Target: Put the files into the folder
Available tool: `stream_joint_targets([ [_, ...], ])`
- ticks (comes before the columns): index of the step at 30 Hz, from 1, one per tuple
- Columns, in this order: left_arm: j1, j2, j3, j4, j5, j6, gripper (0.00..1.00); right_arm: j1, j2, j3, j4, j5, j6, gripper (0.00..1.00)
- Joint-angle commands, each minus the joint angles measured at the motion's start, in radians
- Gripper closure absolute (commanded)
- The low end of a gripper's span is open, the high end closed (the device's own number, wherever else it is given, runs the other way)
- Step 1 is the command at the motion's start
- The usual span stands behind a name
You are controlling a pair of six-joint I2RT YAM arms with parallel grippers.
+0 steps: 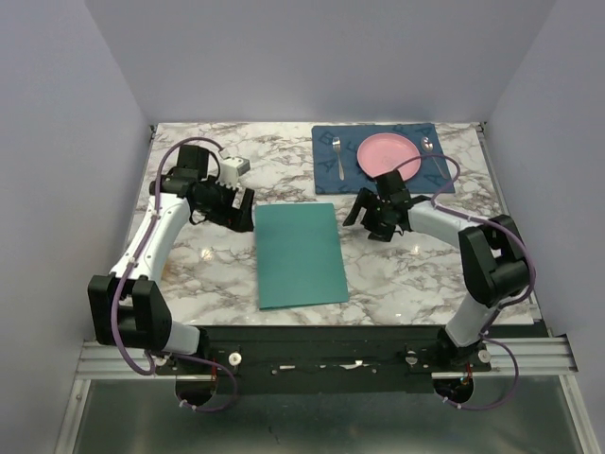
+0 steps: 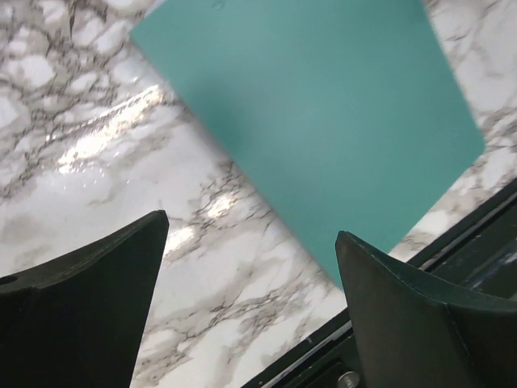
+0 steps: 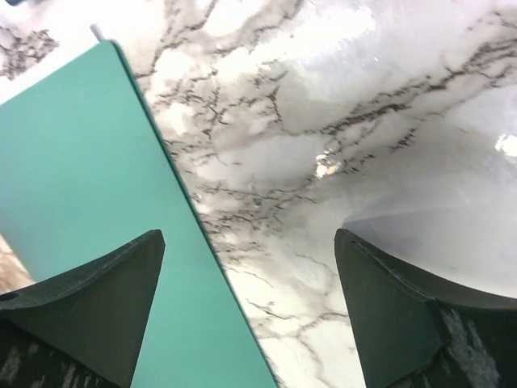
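Folder (image 1: 301, 255) lies flat and shut on the marble desk (image 1: 406, 274), between the two sets of jaws. The left jaws stand open and empty just left of its far left corner. The right jaws, also open and empty, hang just right of its far right corner. Beyond the folder to the right, a blue placemat (image 1: 324, 184) bears a pink plate (image 1: 388, 156), a fork (image 1: 337, 158) and a spoon (image 1: 427, 145).

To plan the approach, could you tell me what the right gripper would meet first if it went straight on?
Probably the bare marble table just beside the edge of the folder; the right gripper, open, straddles that edge, though depth is unclear.
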Motion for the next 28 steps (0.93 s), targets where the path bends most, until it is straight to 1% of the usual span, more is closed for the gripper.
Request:
stream_joint_targets([
  [1, -0.001, 0.007, -0.075, 0.049, -0.189, 0.068, 0.03, -0.004, -0.023, -0.050, -0.152, 0.081, -0.084, 0.09],
  [4, -0.001, -0.002, -0.106, 0.069, -0.202, 0.056, 0.08, 0.001, -0.098, -0.076, -0.125, 0.060, -0.123, 0.16],
  [7, -0.003, -0.019, -0.117, 0.081, -0.177, 0.030, 0.12, 0.018, -0.168, -0.104, -0.063, -0.006, -0.207, 0.18],
  [9, -0.004, -0.024, -0.109, 0.086, -0.172, 0.014, 0.12, 0.063, -0.245, -0.119, -0.039, 0.000, -0.272, 0.15],
  [10, -0.004, -0.025, -0.109, 0.094, -0.174, 0.008, 0.07, 0.106, -0.271, -0.122, -0.033, 0.009, -0.290, 0.10],
  [11, -0.004, -0.025, -0.107, 0.101, -0.183, -0.009, 0.05, 0.129, -0.305, -0.119, -0.033, 0.021, -0.319, 0.00],
  [12, -0.004, -0.028, -0.109, 0.107, -0.188, -0.018, 0.01, 0.149, -0.319, -0.115, -0.033, 0.048, -0.330, 0.00],
  [13, -0.004, -0.030, -0.112, 0.123, -0.192, -0.025, 0.01, 0.180, -0.326, -0.107, -0.034, 0.053, -0.339, 0.00],
  [15, -0.004, -0.047, -0.132, 0.147, -0.202, -0.039, 0.01, 0.195, -0.340, -0.090, -0.046, 0.049, -0.352, 0.00],
  [19, -0.004, -0.096, -0.181, 0.227, -0.209, -0.061, 0.01, 0.206, -0.372, -0.092, -0.042, 0.032, -0.379, 0.00],
  [28, -0.004, -0.127, -0.207, 0.269, -0.225, -0.081, 0.01, 0.217, -0.465, -0.138, -0.011, 0.050, -0.410, 0.00],
])
